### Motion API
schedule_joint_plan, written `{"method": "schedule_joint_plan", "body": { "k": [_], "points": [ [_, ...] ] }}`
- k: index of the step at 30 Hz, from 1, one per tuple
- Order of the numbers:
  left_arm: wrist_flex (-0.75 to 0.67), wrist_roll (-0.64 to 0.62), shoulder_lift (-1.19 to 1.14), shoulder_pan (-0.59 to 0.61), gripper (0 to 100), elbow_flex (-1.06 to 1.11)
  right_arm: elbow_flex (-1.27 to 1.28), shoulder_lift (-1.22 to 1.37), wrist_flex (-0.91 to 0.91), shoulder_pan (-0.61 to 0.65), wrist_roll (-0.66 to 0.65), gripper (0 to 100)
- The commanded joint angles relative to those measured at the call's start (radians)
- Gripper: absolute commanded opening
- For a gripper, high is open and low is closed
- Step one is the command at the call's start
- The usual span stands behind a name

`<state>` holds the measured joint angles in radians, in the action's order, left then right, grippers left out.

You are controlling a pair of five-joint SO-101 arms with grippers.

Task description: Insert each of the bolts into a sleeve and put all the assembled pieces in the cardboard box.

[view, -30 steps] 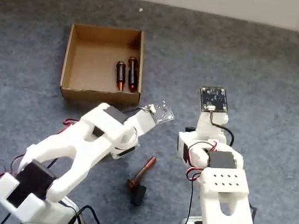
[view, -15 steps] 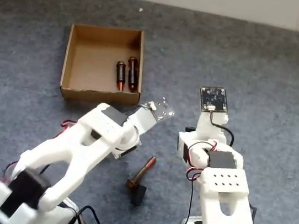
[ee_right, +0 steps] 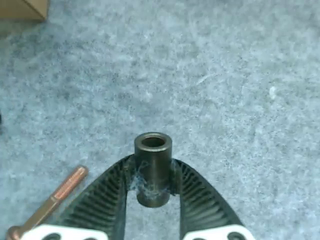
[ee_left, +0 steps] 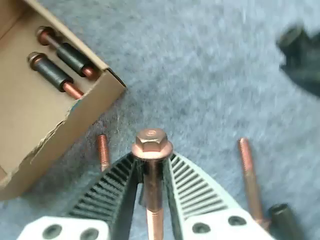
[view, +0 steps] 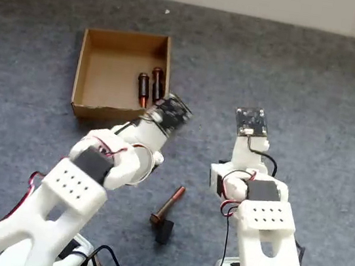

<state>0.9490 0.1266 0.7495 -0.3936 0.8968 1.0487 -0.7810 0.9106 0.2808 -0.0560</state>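
1. Swung round since the earlier frames, the left arm (view: 121,158) now carries its wrist close against the near right corner of the cardboard box (view: 114,112). Before, it reached lower over the table. The right arm (view: 250,183) has barely shifted.
2. The left claw (ee_left: 152,157) is closed narrowly on the shank of a copper hex-head bolt (ee_left: 152,147), just off that same box corner. The head stands proud of the tips.
3. The right claw (ee_right: 153,162) is pinched on a dark sleeve (ee_right: 153,150), well right of the box, with the open bore facing outward.
4. With one part in each claw, the swing looks like lining up to mate this pair.
5. Bolts, five:
   - two inside the box within the assembled pieces (view: 144,88)
   - the held one
   - a second bolt (ee_left: 103,151) on the table (view: 317,80) beside the box's near wall
   - a third bolt (view: 171,201) farther from the box
6. Sleeves, four:
   - two in the box
   - the held one
   - a loose sleeve (view: 163,231) just beside the third bolt's head
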Motion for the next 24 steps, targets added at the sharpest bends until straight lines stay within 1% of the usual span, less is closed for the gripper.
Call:
{"method": "schedule_joint_plan", "body": {
  "k": [1, 4, 6, 11, 12, 14, 18, 20, 24],
  "points": [
    [0.002, -0.184, 0.176, -0.004, 1, 0.015, -0.01, -0.107, 0.01, 0.082, 0.009, 0.5],
    [0.0, -0.189, 0.275, -0.004, 1, 0.051, -0.005, -0.237, 0.005, 0.153, 0.06, 0.5],
    [-0.009, -0.19, 0.346, -0.004, 1, 0.076, 0.024, -0.329, 0.005, 0.177, 0.101, 0.5],
    [-0.106, -0.193, 0.524, 0.059, 1, 0.151, 0.137, -0.507, -0.082, 0.188, 0.114, 0.5],
    [-0.132, -0.213, 0.556, 0.076, 1, 0.17, 0.168, -0.53, -0.107, 0.188, 0.114, 0.5],
    [-0.176, -0.292, 0.621, 0.108, 1, 0.199, 0.213, -0.567, -0.15, 0.188, 0.112, 0.5],
    [-0.215, -0.434, 0.74, 0.139, 1, 0.231, 0.266, -0.619, -0.214, 0.189, 0.112, 0.5],
    [-0.218, -0.494, 0.792, 0.139, 1, 0.236, 0.289, -0.636, -0.245, 0.216, 0.112, 0.5],
    [-0.221, -0.606, 0.886, 0.133, 1, 0.231, 0.354, -0.664, -0.305, 0.306, 0.107, 0.5]
  ]
}}
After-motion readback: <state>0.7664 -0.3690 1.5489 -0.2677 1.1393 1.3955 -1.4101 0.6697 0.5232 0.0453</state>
